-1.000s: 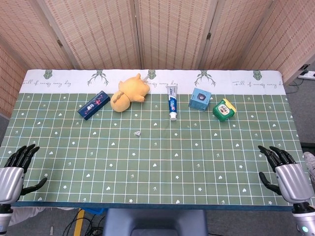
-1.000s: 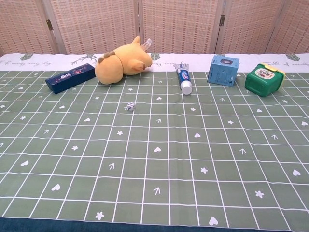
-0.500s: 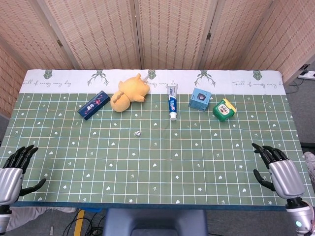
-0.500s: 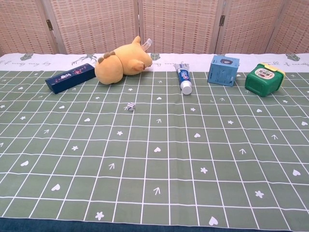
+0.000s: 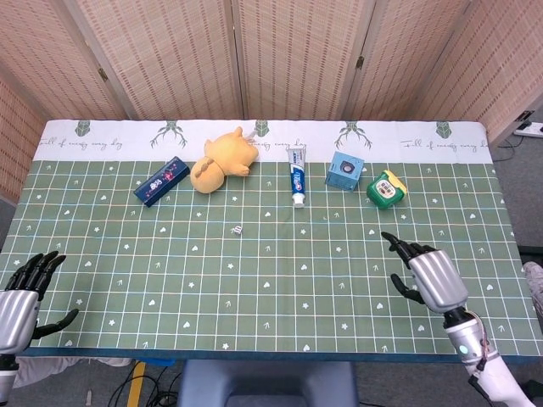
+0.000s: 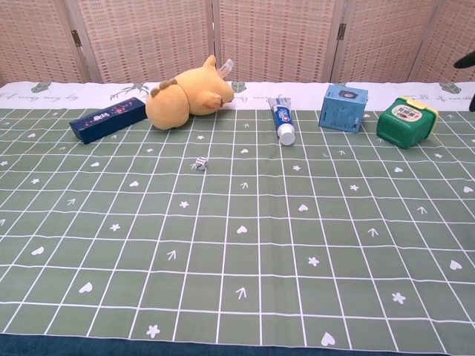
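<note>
Cursive script on tablecloth point(image 5: 102, 146) border — illegible; package labels too small.

Each robot hand, left point(image 5: 17, 301) and right point(image 5: 430, 275), has a smooth silver-grey shell on its back and slim black fingers point(image 5: 399, 247). The right wrist is pale grey with a small green light.

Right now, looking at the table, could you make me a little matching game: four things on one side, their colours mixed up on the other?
Things:
1. plush toy
2. long box
3. cube
4. tin

Colours:
A. light blue
B. green with a yellow top
C. yellow-orange
D. dark blue

Pairs: 1-C, 2-D, 3-A, 4-B
</note>
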Available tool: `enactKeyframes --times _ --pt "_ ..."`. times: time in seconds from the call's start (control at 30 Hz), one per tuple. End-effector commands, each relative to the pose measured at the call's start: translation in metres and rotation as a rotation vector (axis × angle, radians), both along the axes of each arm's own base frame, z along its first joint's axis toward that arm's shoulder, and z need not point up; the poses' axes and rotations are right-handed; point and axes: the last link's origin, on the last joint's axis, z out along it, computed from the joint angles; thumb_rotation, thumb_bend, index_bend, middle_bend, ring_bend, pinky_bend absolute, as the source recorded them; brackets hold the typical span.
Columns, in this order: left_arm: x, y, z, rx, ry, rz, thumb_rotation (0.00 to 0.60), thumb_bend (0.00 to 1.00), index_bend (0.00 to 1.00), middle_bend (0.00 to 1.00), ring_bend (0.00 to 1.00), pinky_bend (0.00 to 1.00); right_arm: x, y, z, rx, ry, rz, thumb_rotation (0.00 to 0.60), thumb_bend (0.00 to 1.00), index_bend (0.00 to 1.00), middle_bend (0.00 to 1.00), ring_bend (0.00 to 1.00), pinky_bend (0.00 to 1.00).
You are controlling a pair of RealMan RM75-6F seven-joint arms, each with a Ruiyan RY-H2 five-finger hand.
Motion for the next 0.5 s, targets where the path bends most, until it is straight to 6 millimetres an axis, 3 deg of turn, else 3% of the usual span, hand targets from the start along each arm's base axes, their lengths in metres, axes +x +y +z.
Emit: enactKeyframes --times 0.03,0.27,0.5 --pt "0.000 0.000 0.001 0.003 -0.001 -0.001 0.600 0.20 0.13 0.11 0.09 0.18 0.027 -0.023 -0.014 0.029 -0.011 0.041 0.600 0.31 0.18 0.56 0.69 0.81" --pt "-0.004 -0.002 0.006 0.016 0.005 0.002 0.600 0.20 0.13 0.11 0.09 0.18 0.069 -0.071 -0.048 0.121 -0.024 0.066 0.600 0.31 0.26 0.85 0.93 0.99" --pt "-0.006 -0.002 0.008 0.018 0.000 0.001 0.600 0.20 0.13 0.11 0.09 0.18 0.116 -0.103 -0.085 0.175 0.031 0.114 0.600 0.31 0.31 0.97 1.00 1.00"
